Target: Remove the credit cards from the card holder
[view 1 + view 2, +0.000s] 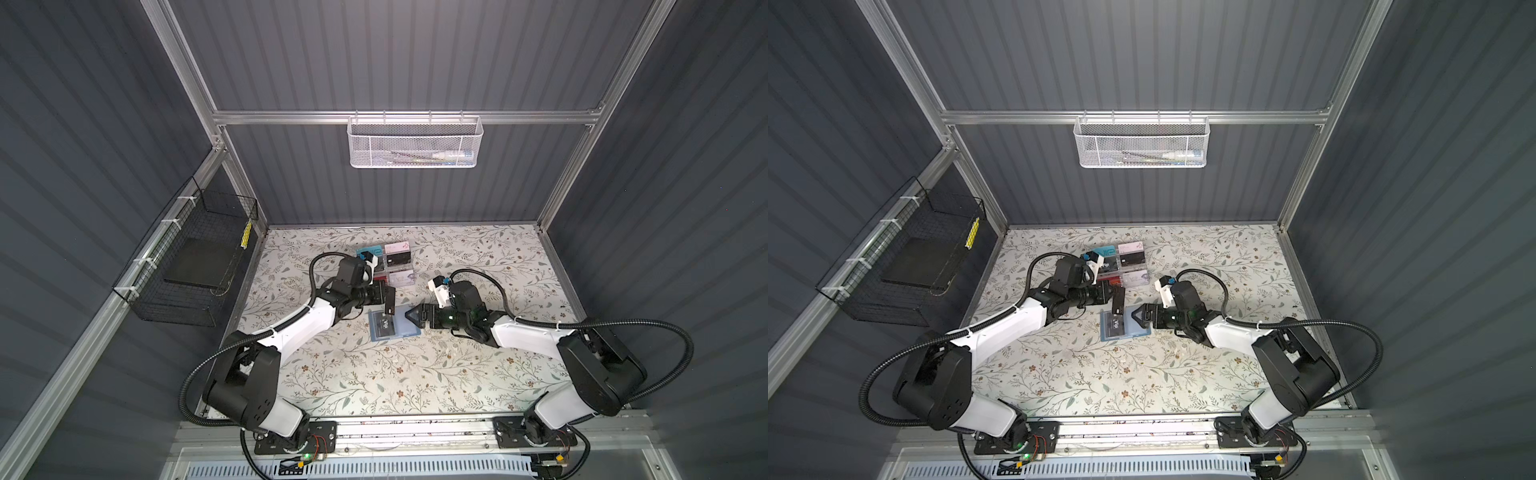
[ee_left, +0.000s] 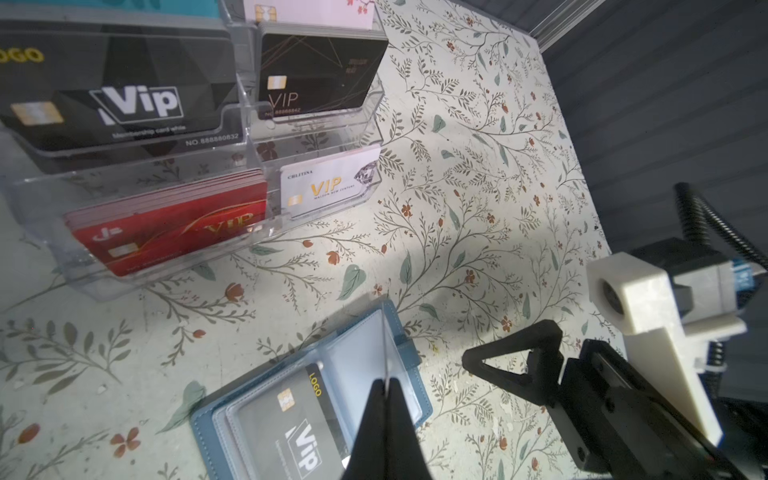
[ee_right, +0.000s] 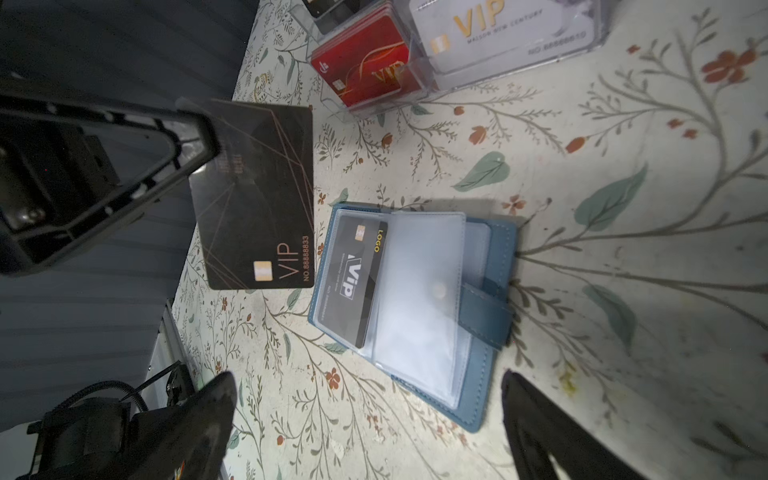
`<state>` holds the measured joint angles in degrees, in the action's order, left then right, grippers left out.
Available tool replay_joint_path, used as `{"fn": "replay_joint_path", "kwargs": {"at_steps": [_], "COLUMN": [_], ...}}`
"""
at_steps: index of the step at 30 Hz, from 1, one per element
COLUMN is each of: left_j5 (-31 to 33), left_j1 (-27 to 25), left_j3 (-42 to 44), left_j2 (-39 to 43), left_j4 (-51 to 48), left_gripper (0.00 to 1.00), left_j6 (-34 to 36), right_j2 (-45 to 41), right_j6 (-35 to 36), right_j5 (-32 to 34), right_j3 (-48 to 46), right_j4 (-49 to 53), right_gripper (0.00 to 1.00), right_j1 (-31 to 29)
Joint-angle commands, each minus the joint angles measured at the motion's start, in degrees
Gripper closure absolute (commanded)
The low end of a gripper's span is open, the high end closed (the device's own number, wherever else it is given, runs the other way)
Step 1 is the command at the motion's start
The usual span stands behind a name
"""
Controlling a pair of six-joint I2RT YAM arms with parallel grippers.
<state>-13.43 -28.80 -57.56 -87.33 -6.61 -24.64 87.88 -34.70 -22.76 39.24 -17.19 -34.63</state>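
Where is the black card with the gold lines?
In the right wrist view the black card is pinched in the left tool, held up just beside the open blue card holder.

Dim overall, walls (image 1: 83, 166) dark; tabletop (image 1: 415, 374) lit from above, brightest nr front edge. Wrist views: soft shadows, foreground blurred, glare on acrylic rack (image 2: 137, 183).

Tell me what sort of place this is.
Probably an enclosed robot test booth: left arm and right arm bolted to a front rail, grey ribbed walls on an aluminium frame, and a floral tabletop.
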Motion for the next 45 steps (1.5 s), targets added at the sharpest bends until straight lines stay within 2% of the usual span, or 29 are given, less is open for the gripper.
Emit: {"fn": "replay_joint_path", "kwargs": {"at_steps": [1,2,9,14,17,22,28,31,37,41,45], "left_j5": [3.54,4.16,4.76,5.43,9.7,13.28,12.82,13.43,13.33,12.56,12.31], "left_j1": [0.23,0.23,-0.29,-0.85,-2.21,-4.97,-5.74,-5.74,-5.74,-5.74,-5.66], "left_j3": [-6.39,-8.21,-19.1,-34.3,-41.37,-50.43,-49.76,-50.72,-56.81,-56.8,-57.38], "left_j2": [-2.23,-2.85,-8.03,-15.72,-19.69,-25.9,-26.87,-27.7,-31.97,-33.16,-34.2], "left_j4": [-9.53,-10.88,-14.69,-22.84,-26.97,-32.55,-31.06,-31.49,-36.6,-36.27,-35.76], "left_gripper": [1.0,1.0,1.0,1.0,1.0,1.0,1.0,1.0,1.0,1.0,1.0], "left_j6": [9.99,12.05,28.29,39.74,45.77,56.18,66.11,69.74,74.65,76.25,77.57], "right_j2": [-2.74,-3.46,-8.36,-10.58,-11.77,-13.61,-16.53,-16.88,-15.02,-13.99,-12.23], "right_j6": [1.95,2.34,4.0,4.78,5.63,6.86,8.83,8.43,10.84,11.31,10.81], "right_j5": [2.9,5.7,9.92,11.17,12.92,17.13,20.6,19.91,20.05,20.59,19.08], "right_j3": [-0.91,-0.87,-1.62,-1.91,-1.72,-1.92,-2.0,-0.7,8.27,6.0,4.97], "right_j4": [2.83,3.84,7.2,8.65,9.82,10.94,10.14,10.0,15.17,8.91,7.0], "right_gripper": [0.01,0.01,0.01,0.01,0.01,0.01,0.01,0.01,0.01,0.01,0.01], "right_j1": [0.66,0.64,0.81,1.19,1.25,1.26,1.26,1.26,1.26,1.25,1.35]}}
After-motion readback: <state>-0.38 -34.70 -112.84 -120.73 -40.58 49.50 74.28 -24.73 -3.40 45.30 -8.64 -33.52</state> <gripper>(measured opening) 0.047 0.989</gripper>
